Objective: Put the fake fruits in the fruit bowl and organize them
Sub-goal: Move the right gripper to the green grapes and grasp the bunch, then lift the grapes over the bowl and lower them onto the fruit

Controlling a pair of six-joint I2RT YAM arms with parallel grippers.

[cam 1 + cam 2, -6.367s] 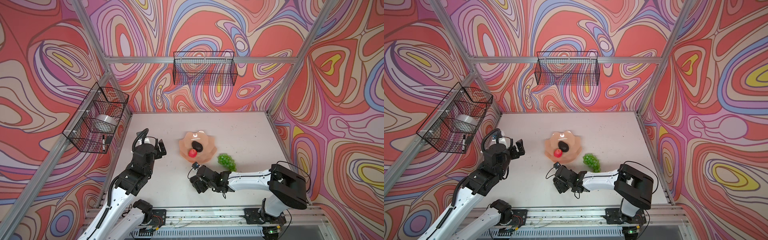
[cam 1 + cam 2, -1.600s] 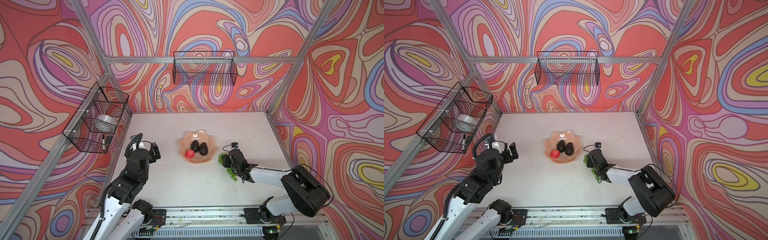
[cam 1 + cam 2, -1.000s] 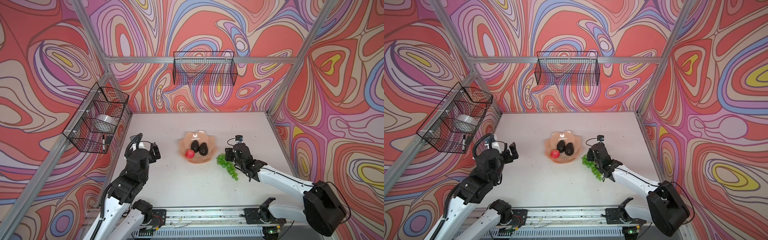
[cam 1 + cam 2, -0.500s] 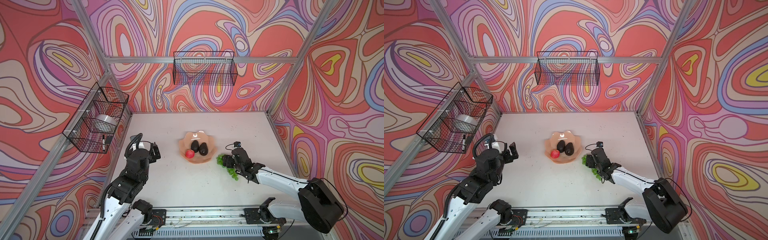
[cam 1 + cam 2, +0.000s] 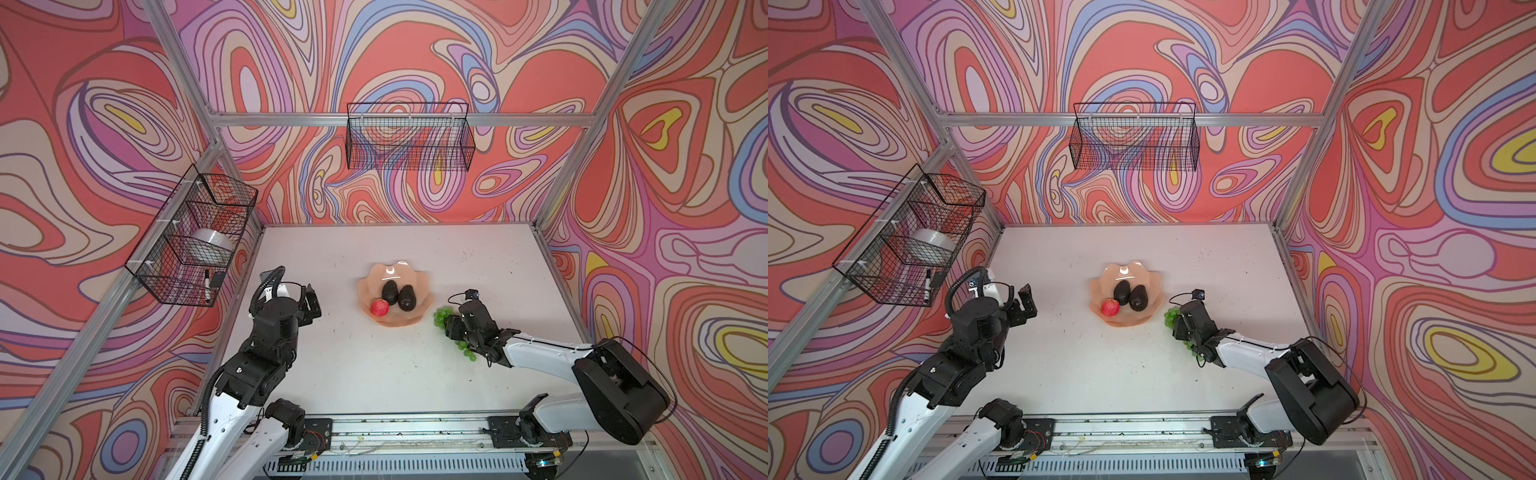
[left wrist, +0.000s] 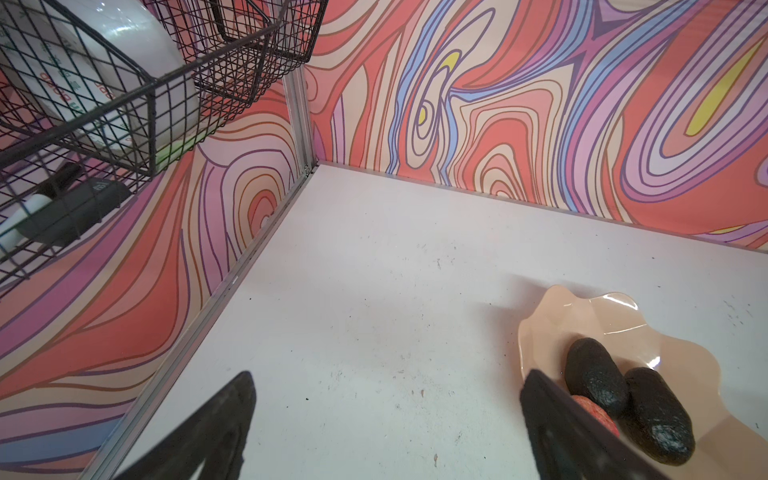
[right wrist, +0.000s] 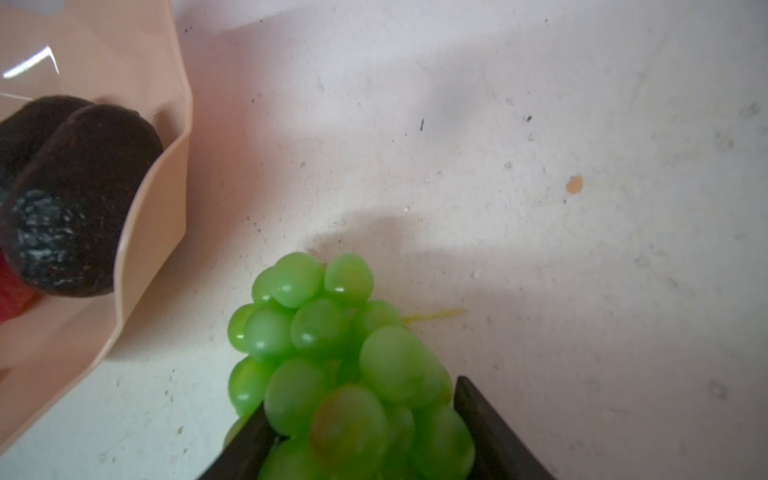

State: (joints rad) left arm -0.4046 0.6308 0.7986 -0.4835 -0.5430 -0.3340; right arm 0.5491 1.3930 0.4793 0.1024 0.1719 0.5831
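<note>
In both top views the fruit bowl [image 5: 392, 272] [image 5: 1125, 270] sits near the middle of the table [image 5: 374, 374]; inside it the two avocados [image 5: 390, 291] [image 5: 407, 297] lie side by side and touching, with the apple [image 5: 380, 307] just beside them toward the front edge; the grapes [image 5: 441, 316] lie on the table just beside the bowl's rim, on the side of the right edge, partly hidden under the right gripper [image 5: 453, 328], which is low over the bunch; the left gripper [image 5: 309, 305] hangs near the left edge, well apart from the bowl, holding nothing; in the left wrist view the left gripper [image 6: 386, 378] has its two fingers spread wide over bare table, the bowl [image 6: 582, 316] with both avocados [image 6: 594, 382] and a sliver of apple [image 6: 598, 415] shows past one finger, and a wire basket [image 6: 124, 104] hangs on the wall; in the right wrist view the right gripper [image 7: 361, 403] has a dark finger on each side of the grapes [image 7: 332, 353], closing but not yet gripping the grapes as they rest on the table; the bowl's wall [image 7: 158, 208] stands close by, apart from the bunch, with an avocado [image 7: 75, 199] against it.
</note>
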